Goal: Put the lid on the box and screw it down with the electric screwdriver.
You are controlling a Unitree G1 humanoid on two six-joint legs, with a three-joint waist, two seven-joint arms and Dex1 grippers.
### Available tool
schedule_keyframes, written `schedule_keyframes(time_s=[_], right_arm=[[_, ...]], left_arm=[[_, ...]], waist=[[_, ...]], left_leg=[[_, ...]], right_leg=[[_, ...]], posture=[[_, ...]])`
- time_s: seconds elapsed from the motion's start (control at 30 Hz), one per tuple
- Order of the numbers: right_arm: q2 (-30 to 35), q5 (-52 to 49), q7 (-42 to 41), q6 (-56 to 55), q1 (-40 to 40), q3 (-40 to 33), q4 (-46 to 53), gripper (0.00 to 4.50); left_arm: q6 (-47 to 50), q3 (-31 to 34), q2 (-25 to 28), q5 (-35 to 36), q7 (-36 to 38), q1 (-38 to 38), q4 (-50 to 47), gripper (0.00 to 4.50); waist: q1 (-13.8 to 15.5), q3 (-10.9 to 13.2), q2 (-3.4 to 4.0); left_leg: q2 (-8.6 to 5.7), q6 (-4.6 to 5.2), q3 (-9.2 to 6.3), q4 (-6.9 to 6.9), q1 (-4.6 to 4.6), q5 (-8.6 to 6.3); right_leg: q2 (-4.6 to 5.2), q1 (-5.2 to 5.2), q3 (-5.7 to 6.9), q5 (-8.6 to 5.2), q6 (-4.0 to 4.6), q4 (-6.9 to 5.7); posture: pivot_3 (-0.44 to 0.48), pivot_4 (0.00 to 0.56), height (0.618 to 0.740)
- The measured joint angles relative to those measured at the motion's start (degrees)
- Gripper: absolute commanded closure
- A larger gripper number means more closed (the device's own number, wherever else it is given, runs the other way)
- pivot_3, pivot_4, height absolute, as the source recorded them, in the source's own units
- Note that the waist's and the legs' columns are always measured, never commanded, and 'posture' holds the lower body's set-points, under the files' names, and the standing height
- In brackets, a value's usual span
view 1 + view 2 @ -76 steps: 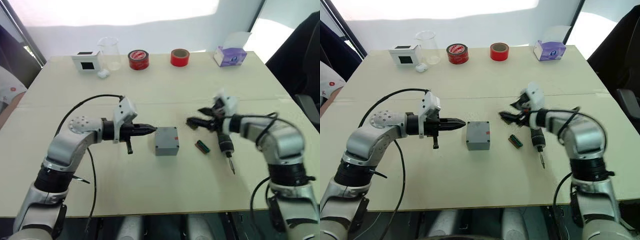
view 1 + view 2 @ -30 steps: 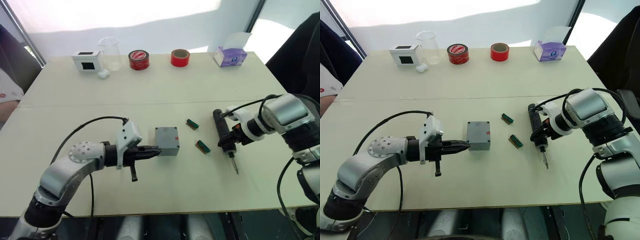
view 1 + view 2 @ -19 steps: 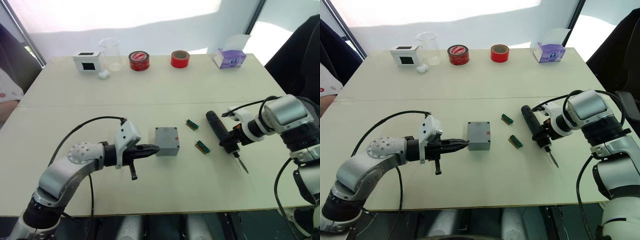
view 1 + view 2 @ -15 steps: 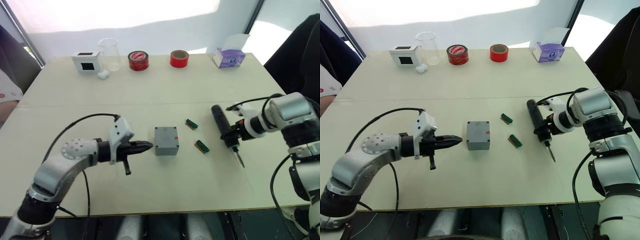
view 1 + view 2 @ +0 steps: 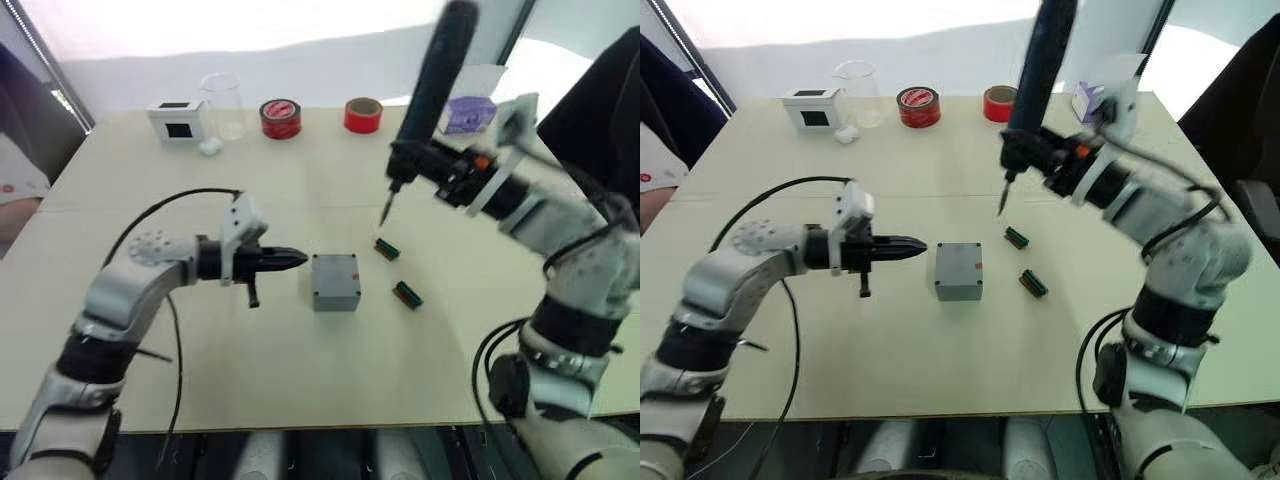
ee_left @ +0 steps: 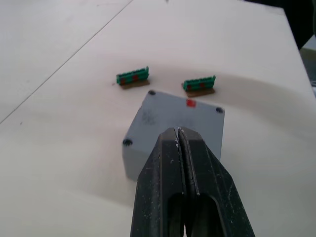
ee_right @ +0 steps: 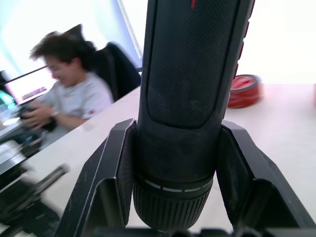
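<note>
I've got the electric screwdriver [image 5: 432, 85] up off the worktop [image 5: 330, 380] now, clamped between my right gripper [image 7: 177, 163] fingers [image 7: 111, 163], nearly upright, bit pointing down above the middle of the worktop. The box [image 5: 335, 282] sits mid-worktop with the lid [image 6: 180, 118] on top, dark holes at its corners, red mark facing right. My left gripper [image 5: 298, 260] hovers just beside the box's left face, fingers pressed together, holding nothing. Two small green connectors [image 5: 387, 248] lie right of the box. Tape rolls [image 5: 279, 118] line the far edge.
</note>
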State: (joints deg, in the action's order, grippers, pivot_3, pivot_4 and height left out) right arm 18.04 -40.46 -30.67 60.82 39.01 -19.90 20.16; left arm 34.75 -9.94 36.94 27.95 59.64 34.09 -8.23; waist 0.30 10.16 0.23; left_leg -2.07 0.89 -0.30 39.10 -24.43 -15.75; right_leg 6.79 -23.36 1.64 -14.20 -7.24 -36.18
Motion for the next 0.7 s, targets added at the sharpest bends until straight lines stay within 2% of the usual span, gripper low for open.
schedule_keyframes(time_s=[0.1, 0.23, 0.4, 0.5, 0.7], right_arm=[[-2.0, 1.7, 0.6, -4.7, -3.5, 5.6, 0.6, 2.76], [-2.0, 4.2, 1.8, -11.2, -5.3, 7.0, 0.7, 2.76], [-1.6, 7.6, 1.0, -17.2, -9.8, 12.3, 0.0, 2.76], [-1.6, 8.5, 1.5, -19.1, -10.0, 12.8, -0.3, 2.76], [-2.8, 11.3, 3.6, -23.8, -13.4, 14.5, -0.5, 2.76]], left_arm=[[-3.1, -2.9, -1.9, -3.1, 1.9, 2.3, 4.4, 4.5], [-5.5, -4.6, -3.9, -5.4, 3.7, 4.4, 9.7, 4.5], [-9.9, -6.3, -6.2, -10.3, 4.0, 5.4, 15.1, 4.5], [-10.7, -6.3, -8.3, -11.3, 2.7, 5.6, 16.7, 4.5], [-12.8, -7.2, -7.9, -13.8, 4.7, 5.8, 16.3, 4.5]], waist=[[0.0, 0.0, 0.03], [0.0, 0.0, 0.02], [-0.7, 0.0, 0.01], [-0.9, 0.0, 0.01], [-1.0, 0.0, 0.01]], left_leg=[[-0.01, -0.01, 0.02, 0.0, -0.02, 0.01], [0.0, -0.04, 0.0, -0.03, -0.01, 0.03], [0.01, -0.03, 0.0, -0.05, -0.02, 0.02], [0.01, -0.02, -0.02, -0.04, -0.02, 0.02], [0.03, -0.03, -0.01, -0.06, 0.0, 0.02]], right_leg=[[0.0, -0.1, -0.05, 0.0, 0.0, -0.03], [-0.02, -0.09, -0.03, 0.0, 0.0, -0.03], [-0.03, -0.1, -0.03, 0.0, 0.0, -0.03], [-0.02, -0.11, -0.03, -0.01, 0.0, -0.03], [-0.03, -0.1, -0.04, -0.01, 0.0, -0.03]], posture=[[0.0, 0.15, 0.74], [0.0, 0.15, 0.74], [0.0, 0.15, 0.74], [0.0, 0.15, 0.74], [0.0, 0.15, 0.74]])
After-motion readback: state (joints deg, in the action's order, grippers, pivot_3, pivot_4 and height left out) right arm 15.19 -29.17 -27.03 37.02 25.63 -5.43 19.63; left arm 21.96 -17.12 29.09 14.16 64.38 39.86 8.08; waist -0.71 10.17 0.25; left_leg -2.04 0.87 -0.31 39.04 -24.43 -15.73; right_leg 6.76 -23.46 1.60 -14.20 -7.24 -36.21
